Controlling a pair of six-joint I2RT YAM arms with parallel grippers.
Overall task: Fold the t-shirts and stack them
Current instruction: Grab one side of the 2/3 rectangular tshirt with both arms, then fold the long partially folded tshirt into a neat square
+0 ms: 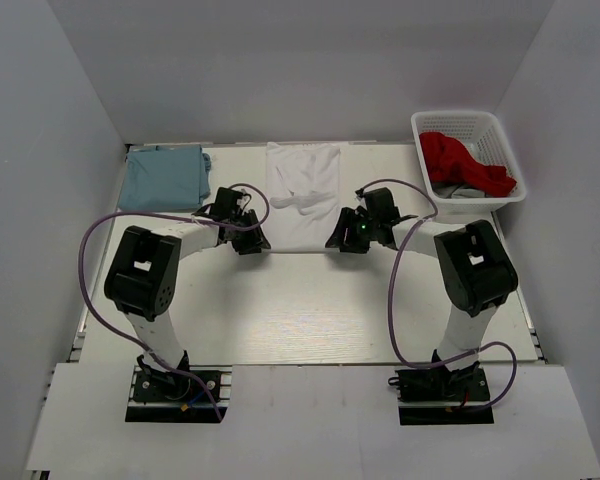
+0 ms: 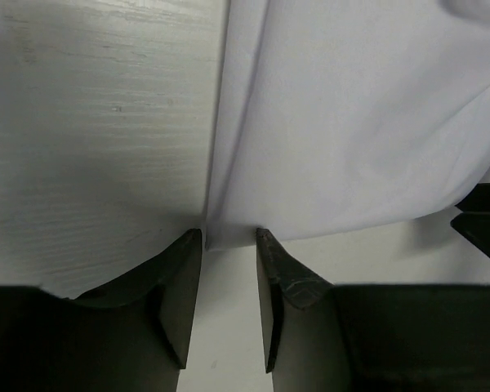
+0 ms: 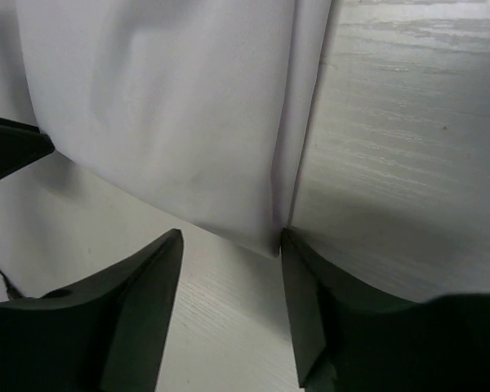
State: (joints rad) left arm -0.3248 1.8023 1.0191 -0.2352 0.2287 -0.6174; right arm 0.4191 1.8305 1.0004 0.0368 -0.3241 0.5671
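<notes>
since the white t-shirt (image 1: 302, 195) looks thin and limp, better pinch its two near hem corners. left fingers (image 2: 180, 294) and right fingers (image 3: 139, 318) stand half open there, holding nothing.

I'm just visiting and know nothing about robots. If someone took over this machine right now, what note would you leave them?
Left end effector: open, tips at the white t-shirt's near left corner, not yet gripping.
Right end effector: open, at its near right corner.
Light blue t-shirt: folded, lying far left.
Done: blue one folded; white one looks narrowed lengthwise.
Left to do: grip both corners, finish folding the white one, stack the two.
</notes>
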